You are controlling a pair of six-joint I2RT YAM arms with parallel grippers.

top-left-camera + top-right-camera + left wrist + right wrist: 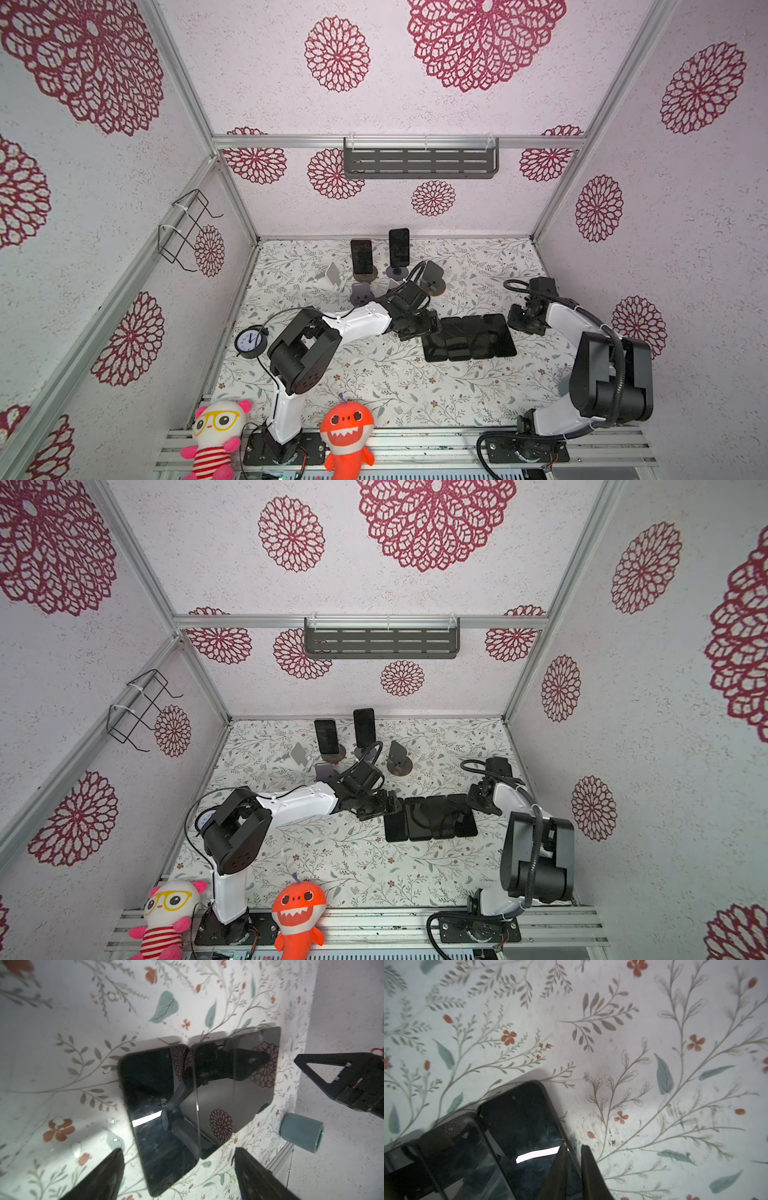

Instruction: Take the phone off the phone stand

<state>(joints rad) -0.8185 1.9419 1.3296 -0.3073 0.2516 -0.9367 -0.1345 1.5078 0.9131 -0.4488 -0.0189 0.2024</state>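
Observation:
Two dark phones stand upright at the back of the table, one phone (pixel 361 255) on a round brown phone stand (pixel 365 276) and one (pixel 399 247) on a dark stand (pixel 397 272). Several more phones lie flat side by side (pixel 469 336) mid-table. My left gripper (pixel 430 326) hovers open over the left-end phone (pixel 158 1105), its fingers (pixel 108 1174) wide on either side, touching nothing. My right gripper (pixel 514 322) is at the right end of the row. Its jaws (pixel 574 1146) stand narrowly apart astride the long edge of the end phone (pixel 525 1122), which rests flat on the table.
Empty stands sit near the occupied ones: a white one (pixel 332 276), a purple one (pixel 360 294) and a brown-based one (pixel 432 276). A clock (pixel 250 341) stands by the left arm, two plush toys (pixel 347 428) at the front edge. A blue-grey cylinder (pixel 301 1134) stands near the right wall.

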